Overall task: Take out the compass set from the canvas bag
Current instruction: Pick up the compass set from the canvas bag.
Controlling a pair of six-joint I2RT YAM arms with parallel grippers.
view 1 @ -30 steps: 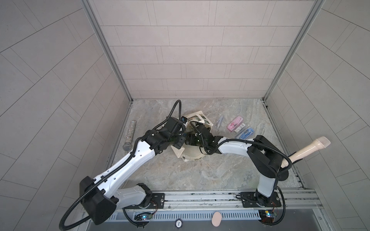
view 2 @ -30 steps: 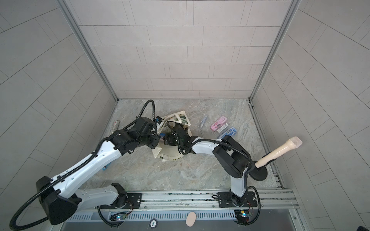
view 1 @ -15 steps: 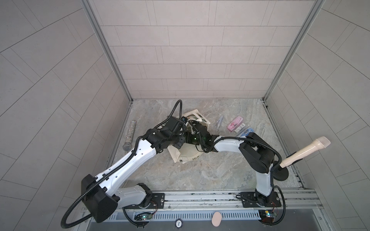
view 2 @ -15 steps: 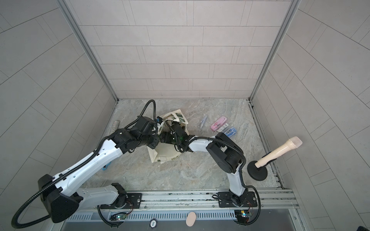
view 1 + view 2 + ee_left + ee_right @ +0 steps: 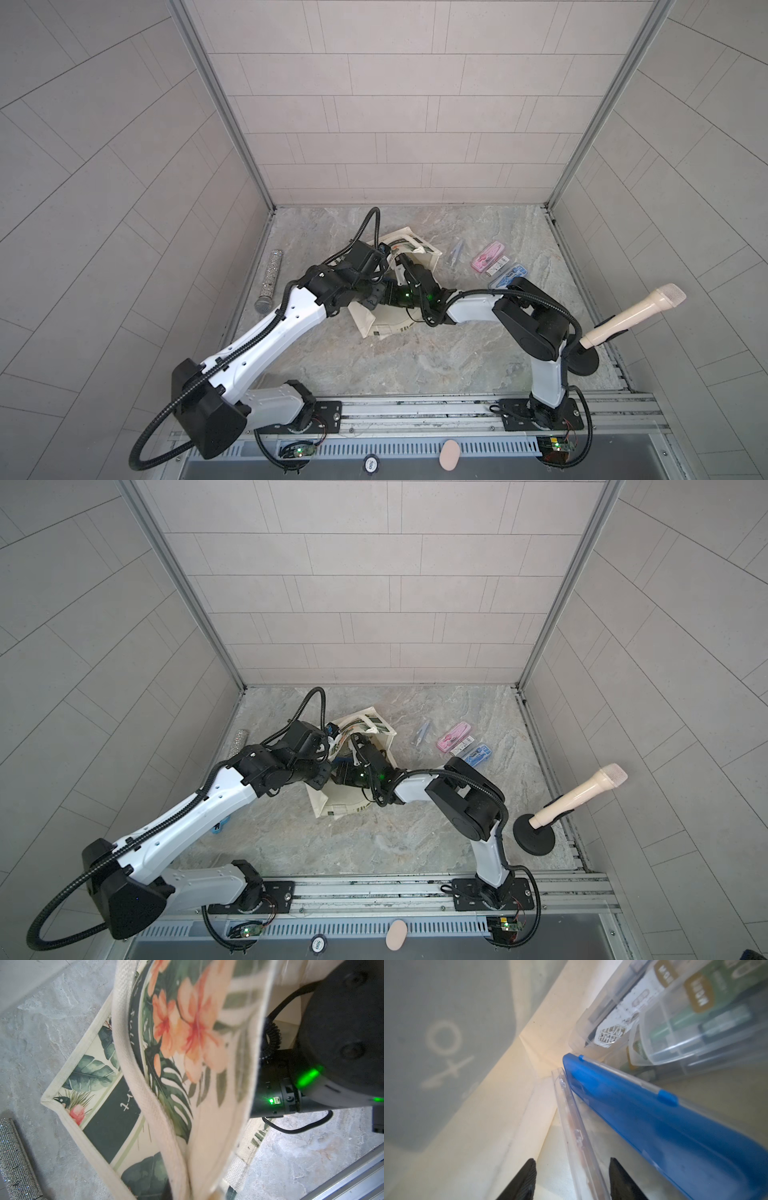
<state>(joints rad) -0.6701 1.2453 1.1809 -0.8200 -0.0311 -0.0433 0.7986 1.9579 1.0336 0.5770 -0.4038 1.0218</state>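
Here the canvas bag (image 5: 376,328), cream with green leaves and orange flowers, lies mid-table, its rim pinched up by the closed left gripper (image 5: 371,298). Only the right wrist view shows inside: a blue case (image 5: 654,1122) beside a thin clear case (image 5: 577,1132), which the right gripper (image 5: 571,1162) straddles, jaws apart.

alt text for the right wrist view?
Inside the canvas bag, the right gripper has its black jaws open either side of a thin clear case. A blue case lies beside it, with clear labelled cases stacked beyond.
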